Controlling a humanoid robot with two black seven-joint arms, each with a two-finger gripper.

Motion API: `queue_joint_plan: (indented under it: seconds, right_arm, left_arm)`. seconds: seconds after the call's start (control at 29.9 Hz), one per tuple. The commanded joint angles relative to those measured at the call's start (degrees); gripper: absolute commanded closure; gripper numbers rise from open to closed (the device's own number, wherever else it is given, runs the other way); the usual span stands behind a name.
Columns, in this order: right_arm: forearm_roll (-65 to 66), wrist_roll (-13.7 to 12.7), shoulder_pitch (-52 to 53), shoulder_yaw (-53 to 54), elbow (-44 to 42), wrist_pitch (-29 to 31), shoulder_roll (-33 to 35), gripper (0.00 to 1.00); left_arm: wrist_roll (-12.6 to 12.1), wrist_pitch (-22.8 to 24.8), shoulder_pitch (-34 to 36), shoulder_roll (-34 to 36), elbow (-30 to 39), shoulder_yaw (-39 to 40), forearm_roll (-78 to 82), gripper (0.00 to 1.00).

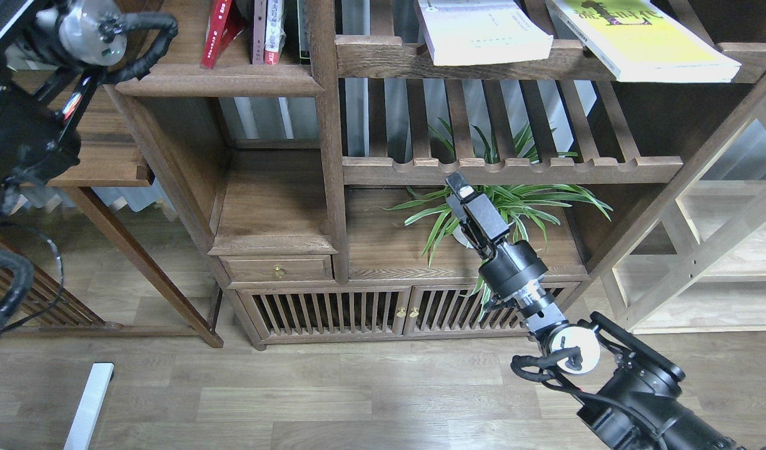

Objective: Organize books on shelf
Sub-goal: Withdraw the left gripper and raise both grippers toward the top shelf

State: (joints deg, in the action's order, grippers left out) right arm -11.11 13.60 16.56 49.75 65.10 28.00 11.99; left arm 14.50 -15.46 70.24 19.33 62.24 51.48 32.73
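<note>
floor: grey-brown wood planks | bookcase: dark walnut, slatted, scalloped rails | shelf: solid, rounded edge, red book leaning | right end effector: fingers together, empty | left end effector: out of view

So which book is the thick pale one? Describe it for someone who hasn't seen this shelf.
Start at the walnut-coloured bookcase and go to its top slatted rack, right of the upright post. Two books lie flat there, overhanging the front rail. The thick pale white paperback is the left one; its neighbour, the yellow-green paperback, is larger, thinner and brightly coloured.
</note>
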Motion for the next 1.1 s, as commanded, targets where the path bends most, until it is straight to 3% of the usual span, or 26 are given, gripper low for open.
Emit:
queue_joint_plan:
  seconds: [0.0, 0.2, 0.67, 0.8, 0.94, 1.07]
  right_arm:
    - [-0.1, 0.0, 1.6, 0.6, -1.0, 0.0, -0.4, 0.04]
    - [-0.1, 0.0, 2.9, 2.5, -1.3, 0.0, -0.4, 0.04]
    - [-0.6, 0.3, 2.6, 12.7, 1.4, 0.0, -0.3, 0.04]
    - [-0.6, 0.2, 2.3, 13.8, 1.6, 0.0, 0.3, 0.05]
    - [-0.7, 0.1, 1.7, 13.7, 1.5, 0.0, 1.0, 0.06]
    - [-2.2, 0.2, 1.5, 14.3, 1.5, 0.0, 0.8, 0.05]
  left_arm:
    - [0.4, 1.9, -3.3, 2.0, 4.9, 1.1, -1.1, 0.01]
    - [1.1, 6.7, -7.7, 5.4, 12.2, 1.6, -2.8, 0.01]
    - [0.7, 43.4, -15.1, 9.1, 13.1, 2.4, -13.5, 0.01]
    - [-1.0, 43.5, -18.4, 9.2, 13.1, 1.8, -17.4, 0.01]
    - [-6.5, 43.5, -21.7, 9.4, 13.3, 1.7, -21.7, 0.01]
    - [-9.8, 43.5, -23.4, 9.3, 13.5, 0.7, -31.9, 0.02]
